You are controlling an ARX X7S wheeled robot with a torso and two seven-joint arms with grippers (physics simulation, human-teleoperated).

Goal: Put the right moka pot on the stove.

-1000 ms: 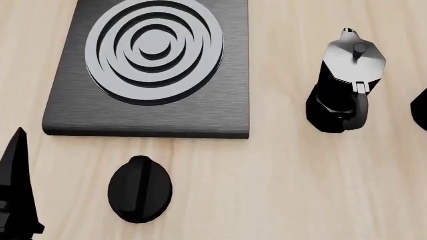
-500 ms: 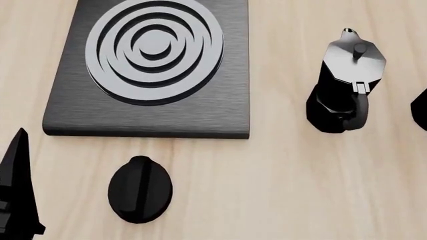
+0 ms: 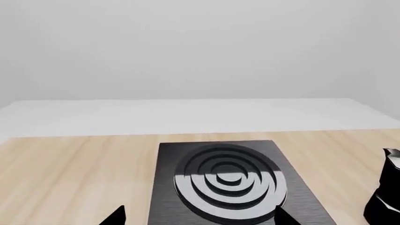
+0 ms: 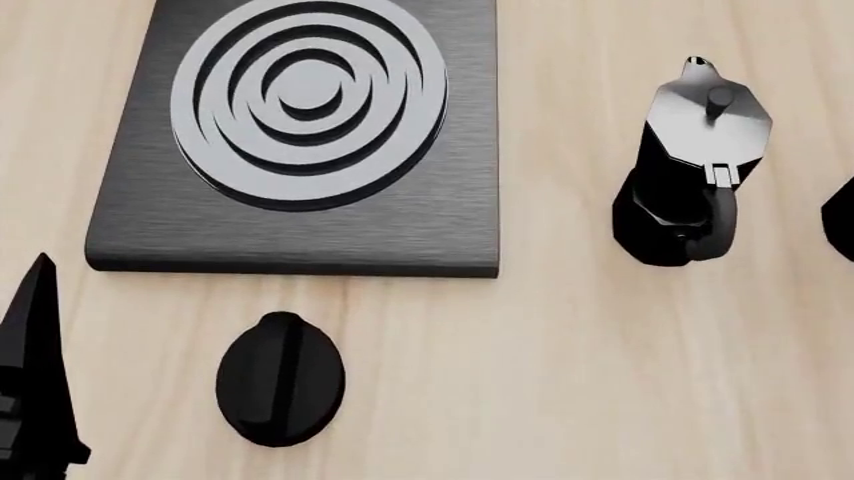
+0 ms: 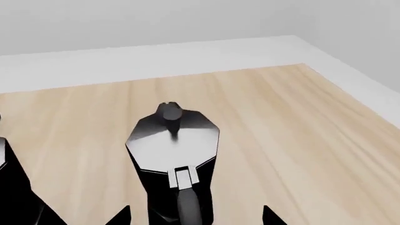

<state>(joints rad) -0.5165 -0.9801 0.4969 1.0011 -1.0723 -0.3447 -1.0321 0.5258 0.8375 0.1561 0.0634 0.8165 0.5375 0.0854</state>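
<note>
The right moka pot [image 5: 173, 154], black with a silvery lid and black knob, stands on the wooden table in the middle of the right wrist view, handle toward the camera. My right gripper [image 5: 195, 216] is open, one fingertip on each side of the pot's handle, apart from it. The other moka pot [image 4: 687, 165] stands right of the stove [image 4: 160, 215] and shows at the right wrist view's edge [image 5: 12, 187]. My left gripper [image 3: 200, 218] is open and empty in front of the stove [image 3: 168, 187]; one finger [image 4: 34, 370] shows in the head view.
A small black oval knob [image 4: 280, 378] lies on the table in front of the stove. A black shape [image 4: 843, 215] cuts the head view's right edge; I cannot tell what it is. The other pot also shows in the left wrist view [image 3: 387, 192]. The table's edge [image 5: 350, 79] runs beyond the right pot.
</note>
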